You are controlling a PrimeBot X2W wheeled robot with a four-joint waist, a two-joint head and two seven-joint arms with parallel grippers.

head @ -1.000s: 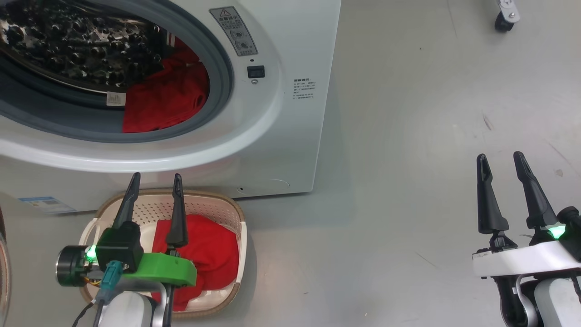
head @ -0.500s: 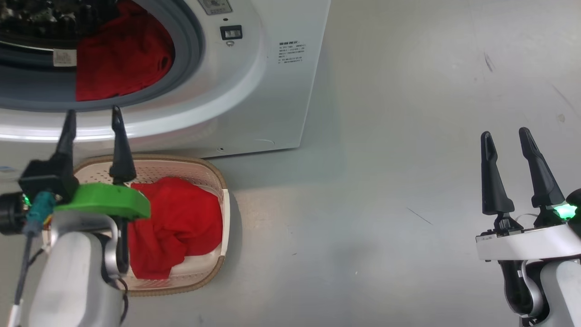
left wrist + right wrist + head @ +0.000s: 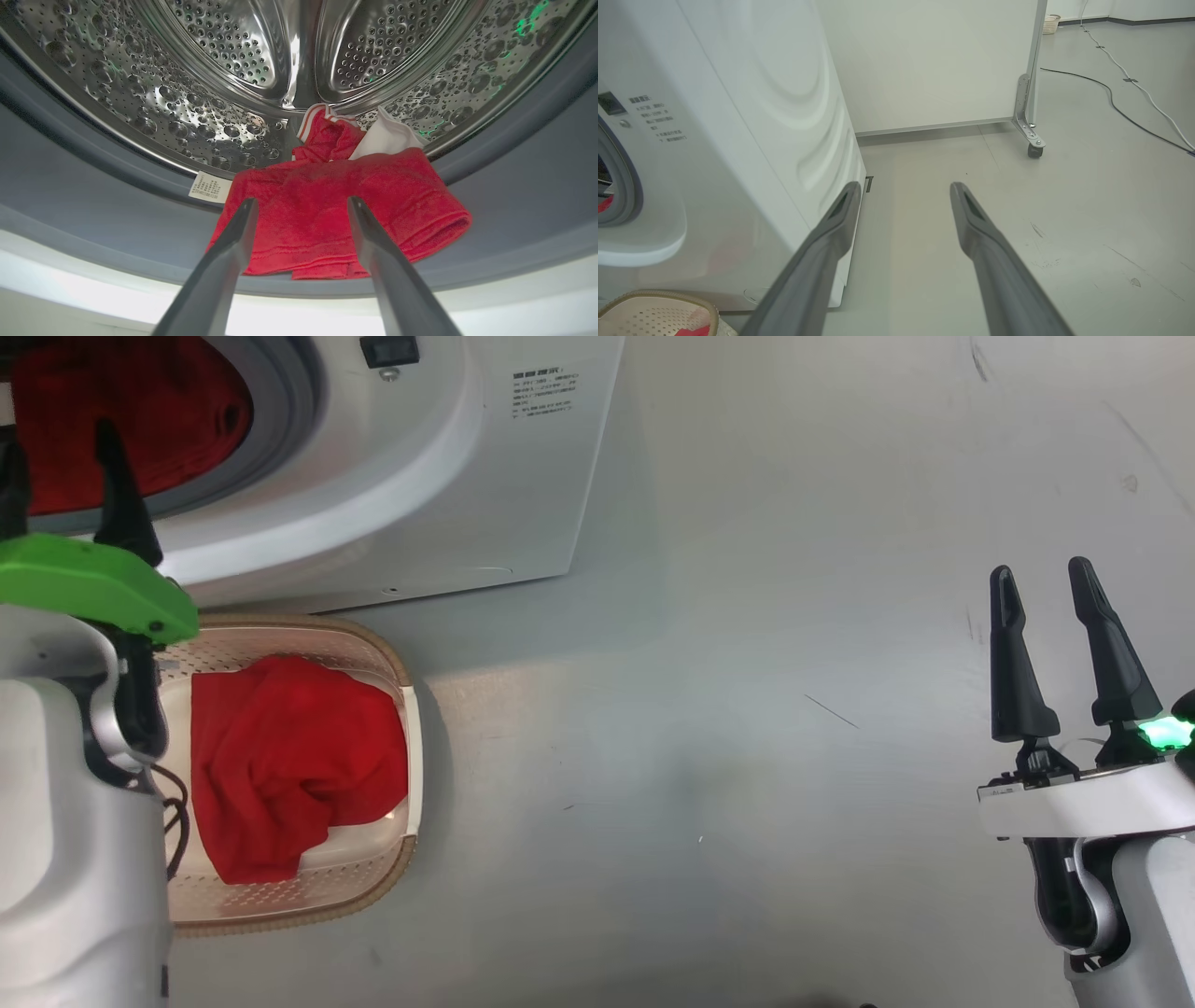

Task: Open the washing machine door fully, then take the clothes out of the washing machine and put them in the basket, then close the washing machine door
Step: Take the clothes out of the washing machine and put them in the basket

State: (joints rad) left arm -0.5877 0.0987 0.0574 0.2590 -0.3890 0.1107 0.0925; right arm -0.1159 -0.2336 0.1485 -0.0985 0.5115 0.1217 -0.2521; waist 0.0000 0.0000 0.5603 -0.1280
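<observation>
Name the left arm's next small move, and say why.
Probably ease the left gripper forward until its open fingers straddle the red garment draped over the grey rubber ring, then close. The fingers point straight at it, apart and holding nothing, while a second garment lies in the basket.

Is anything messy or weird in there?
One red garment droops out of the washing machine's drum, over its grey rubber ring, half in and half out. A second garment lies crumpled in the basket. Nothing looks spilled or broken.
</observation>
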